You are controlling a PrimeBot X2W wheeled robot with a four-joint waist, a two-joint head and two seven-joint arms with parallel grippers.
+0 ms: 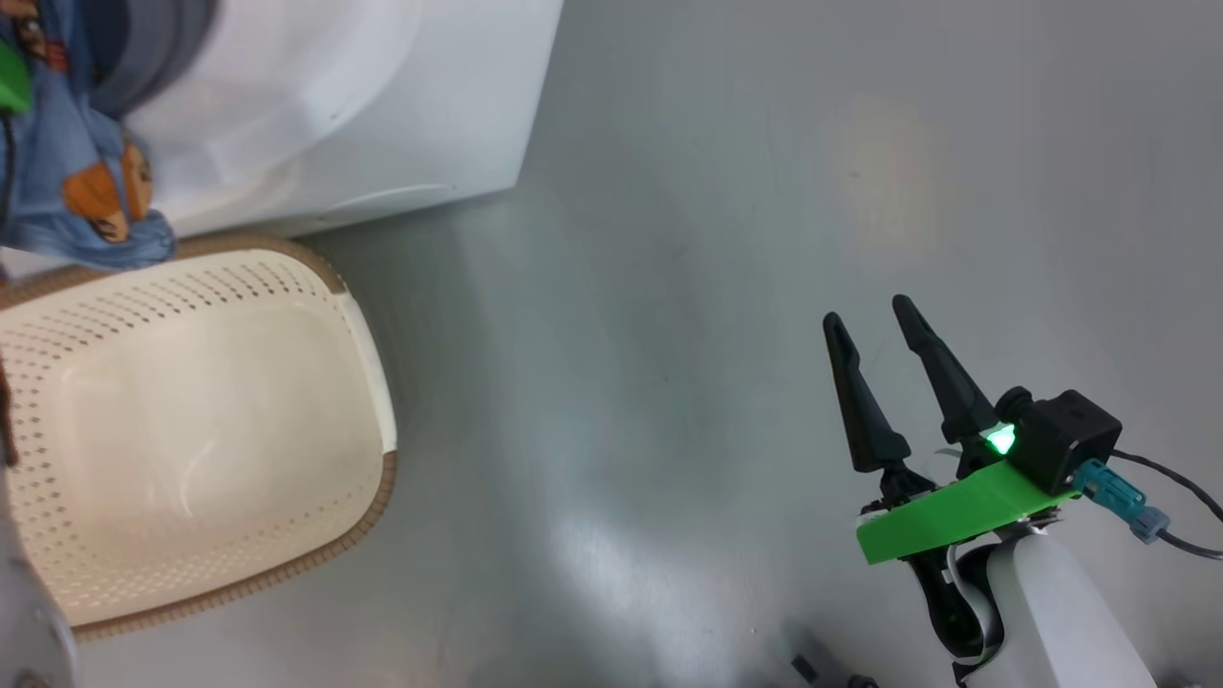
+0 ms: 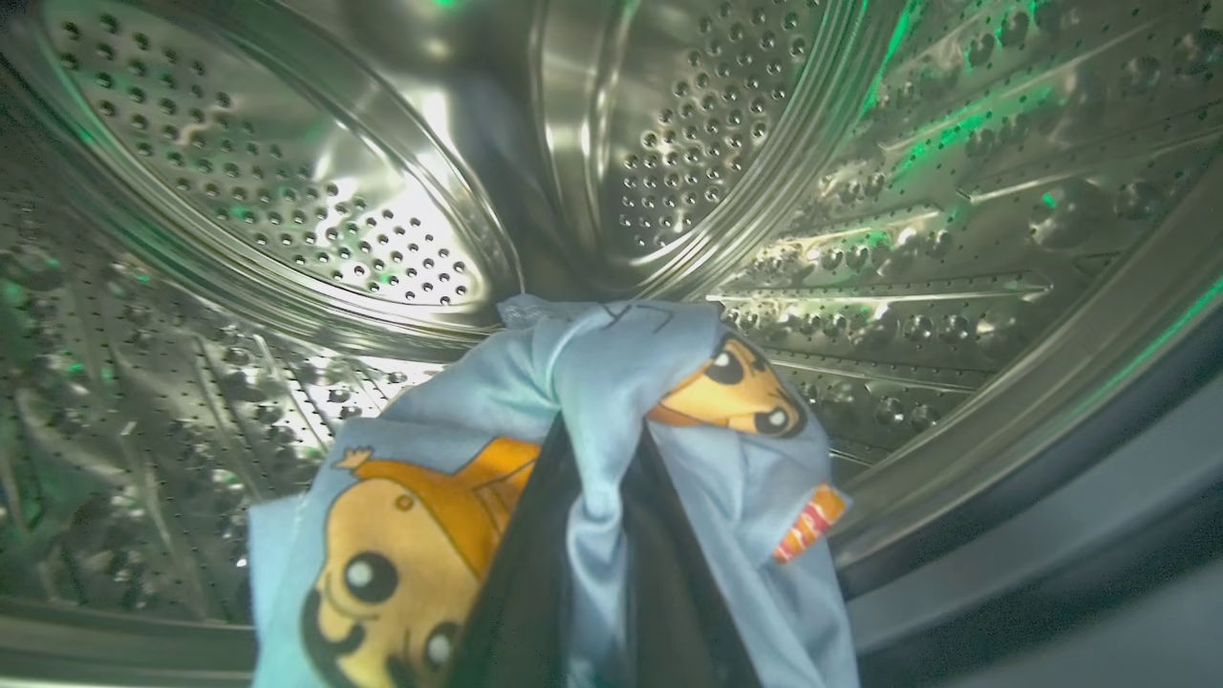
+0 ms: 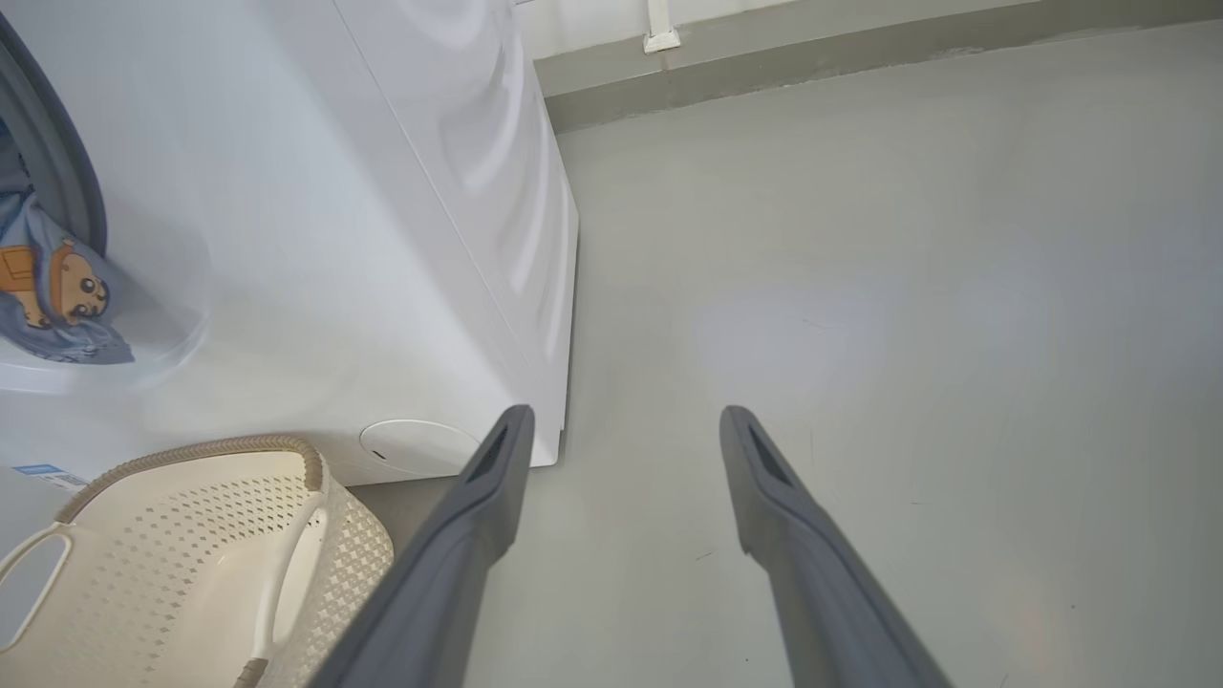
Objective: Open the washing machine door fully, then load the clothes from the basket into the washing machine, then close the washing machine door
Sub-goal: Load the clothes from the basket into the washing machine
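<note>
Left gripper (image 2: 602, 459), clamped tight on the fox-print clothes (image 2: 573, 373), reaches into the steel drum (image 2: 287, 220) of the washing machine (image 1: 382, 115), apparently to release them there. The basket (image 1: 377, 401) stands just beside the machine. The right gripper (image 1: 867, 311) hangs over the floor (image 1: 717, 239), fingers spread.

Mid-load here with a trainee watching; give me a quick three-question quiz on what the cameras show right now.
1. True or false: the cream perforated plastic basket with the brown woven-look rim is empty.
2. The left hand is shut on: A) a light-blue fox-print fabric garment, B) a basket handle, C) nothing.
3. Fill in: the right hand holds its two dark fingers ____ over the grey floor.
Key: 1 true; 2 A; 3 open.
</note>
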